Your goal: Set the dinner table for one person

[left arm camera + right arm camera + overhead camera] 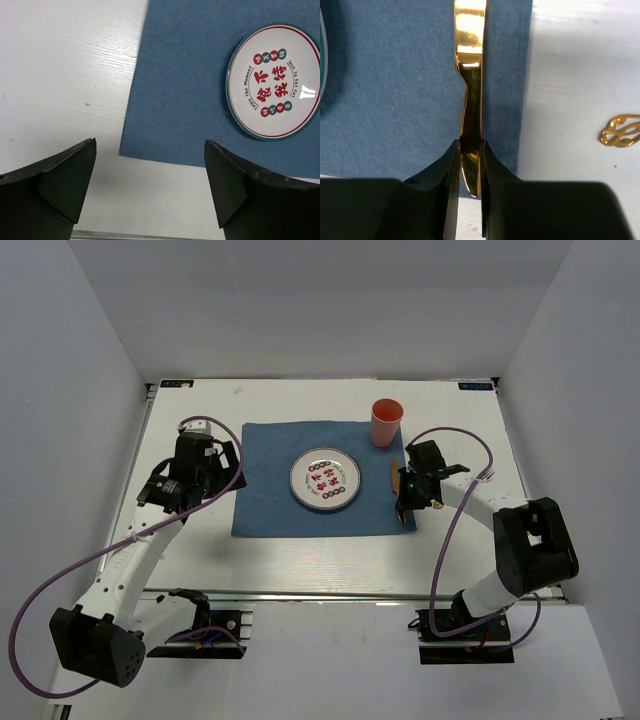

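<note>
A gold knife (pixel 470 75) lies along the right edge of the blue cloth (pixel 265 490) on the white dinner table (pixel 300 565), to the right of the plate. My right gripper (pixel 470 150) is shut on the knife's near end; in the top view it (pixel 404 502) is at the cloth's front right corner. A white plate (pixel 325 480) with red characters sits at the cloth's middle, and it also shows in the left wrist view (pixel 275 82). A pink cup (pixel 386 423) stands upright at the cloth's far right corner. My left gripper (pixel 150 142) is open and empty over bare table by the middle of the cloth's left edge.
A gold ornate piece of cutlery (pixel 620 131) lies on the table right of the cloth, only partly in view. Purple cables loop from both arms. Metal rails edge the table, and grey walls close in the left, right and back.
</note>
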